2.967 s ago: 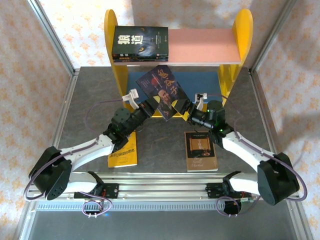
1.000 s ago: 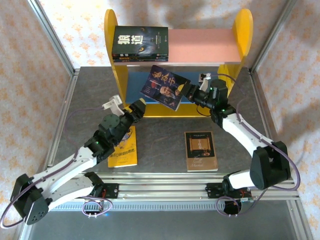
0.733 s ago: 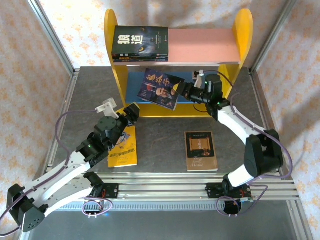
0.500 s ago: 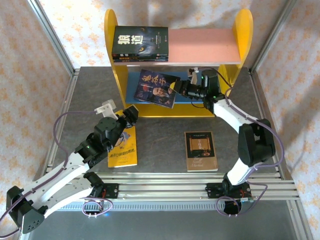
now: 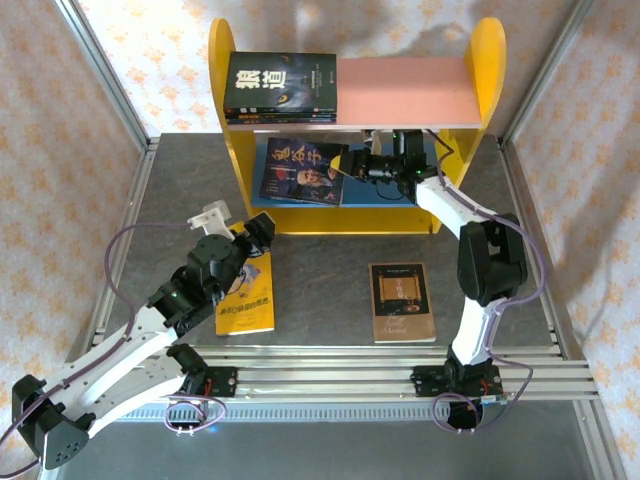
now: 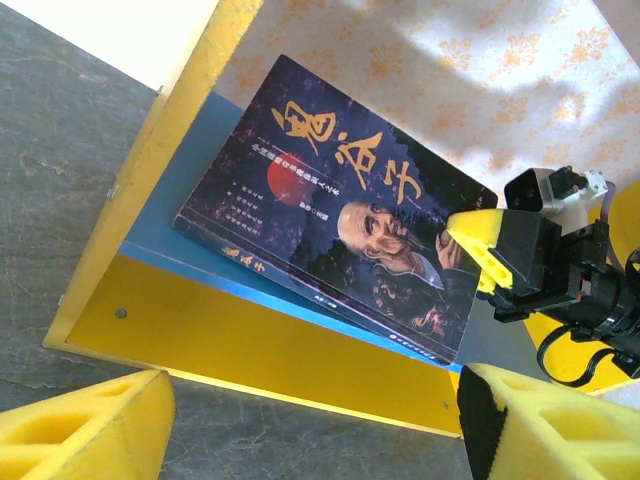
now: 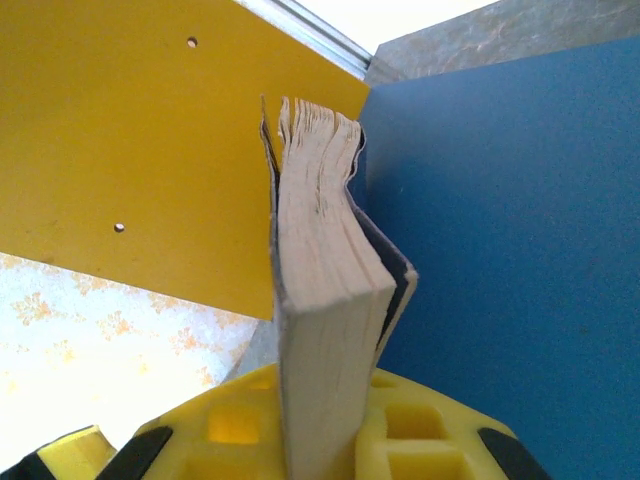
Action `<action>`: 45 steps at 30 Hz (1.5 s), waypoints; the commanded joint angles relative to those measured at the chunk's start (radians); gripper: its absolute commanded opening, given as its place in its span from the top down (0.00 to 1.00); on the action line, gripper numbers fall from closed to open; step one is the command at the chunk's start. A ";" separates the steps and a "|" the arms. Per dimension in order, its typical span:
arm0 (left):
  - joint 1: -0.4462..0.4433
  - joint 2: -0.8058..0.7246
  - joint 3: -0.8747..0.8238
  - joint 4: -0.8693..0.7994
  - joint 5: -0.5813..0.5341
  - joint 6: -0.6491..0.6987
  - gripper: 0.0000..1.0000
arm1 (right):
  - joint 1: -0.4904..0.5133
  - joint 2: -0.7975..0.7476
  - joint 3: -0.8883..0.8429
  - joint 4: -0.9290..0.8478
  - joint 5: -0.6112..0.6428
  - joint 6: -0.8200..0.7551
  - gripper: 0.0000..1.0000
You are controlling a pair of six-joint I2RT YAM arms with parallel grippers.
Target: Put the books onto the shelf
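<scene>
The right gripper [image 5: 352, 166] is clamped on the right edge of the dark-blue book [image 5: 300, 171]. It holds the book cover-up and nearly flat at the left end of the shelf's blue lower board [image 5: 385, 192], likely to slip it under the pink board [image 5: 400, 85]. I cannot tell whether the book rests there. The left gripper [image 5: 258, 232], jaws wide and empty, hangs over the yellow book [image 5: 248, 305], probably the next pick.

Right hand [image 5: 345, 166] moved dark book [image 5: 300, 171] onto the blue board [image 5: 384, 191].
</scene>
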 commanded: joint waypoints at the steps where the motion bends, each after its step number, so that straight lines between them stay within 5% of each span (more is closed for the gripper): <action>1: 0.007 -0.026 0.014 -0.027 -0.023 0.011 0.26 | -0.003 0.016 0.064 -0.037 -0.062 -0.066 0.96; 15: 0.012 -0.026 0.021 -0.040 -0.027 0.014 0.26 | 0.010 0.121 0.187 -0.123 -0.076 -0.101 0.90; 19: 0.011 -0.028 0.024 -0.047 -0.025 0.014 0.26 | 0.010 0.140 0.211 -0.149 -0.040 -0.104 0.55; 30: 0.012 -0.039 0.026 -0.062 -0.027 0.015 0.26 | 0.008 0.091 0.245 -0.418 0.260 -0.214 0.36; 45: 0.016 -0.040 0.026 -0.065 -0.020 0.023 0.25 | 0.065 0.046 0.232 -0.607 0.393 -0.331 0.41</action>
